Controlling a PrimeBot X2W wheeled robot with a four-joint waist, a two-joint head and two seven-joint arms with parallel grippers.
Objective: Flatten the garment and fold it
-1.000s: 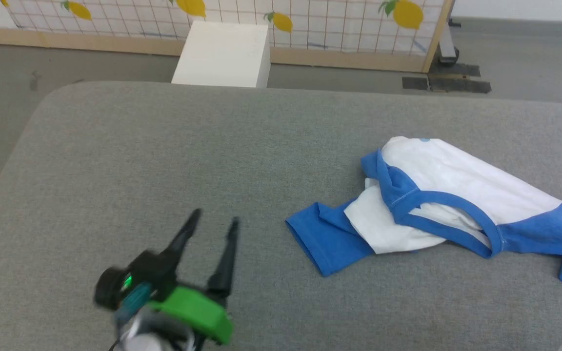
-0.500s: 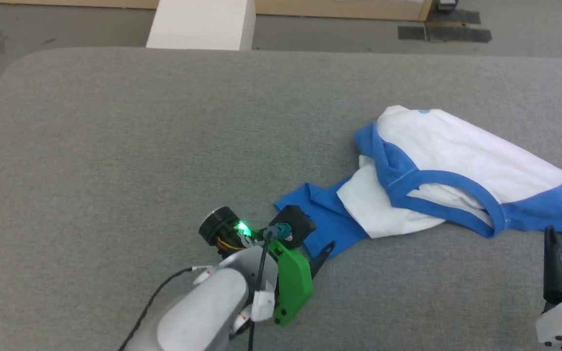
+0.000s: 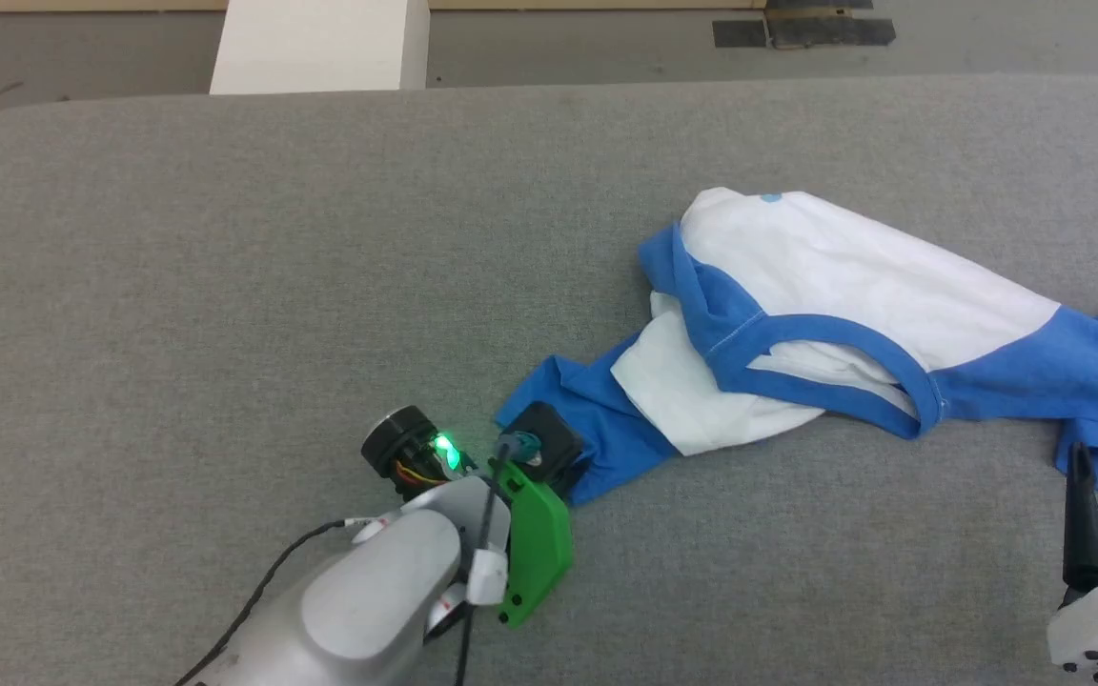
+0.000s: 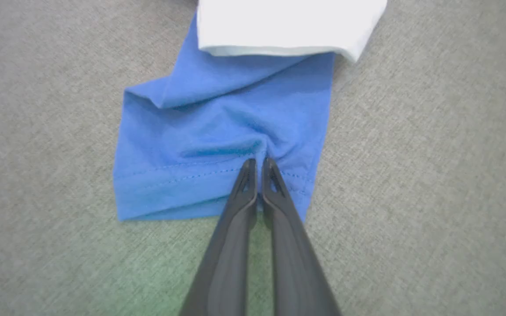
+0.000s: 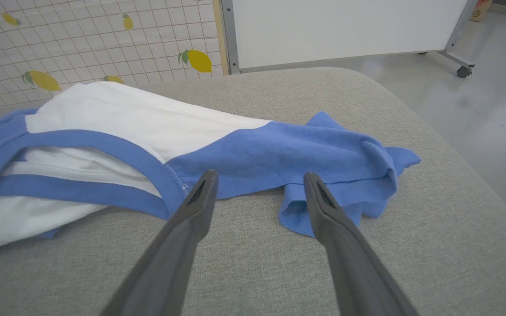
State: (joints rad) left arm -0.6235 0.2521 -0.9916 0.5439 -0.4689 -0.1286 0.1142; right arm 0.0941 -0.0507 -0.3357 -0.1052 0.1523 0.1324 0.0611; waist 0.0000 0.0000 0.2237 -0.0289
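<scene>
Blue-and-white shirt [image 3: 844, 276] lies crumpled on the right half of the grey desk [image 3: 225, 286] in the head view. Left wrist view: the left jaws pinch the sleeve [image 4: 182, 175] hem tight, so it seems best to pull it outward, low and slowly. Right wrist view: the right jaws gape empty just short of the other sleeve [image 5: 314, 149].

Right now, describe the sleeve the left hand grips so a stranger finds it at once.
On the grey table, the garment lies crumpled toward the right. Its blue sleeve on the left stretches toward the middle. Unlike the bunched sleeve by the open right hand, its hem is pinched in the left hand.
</scene>
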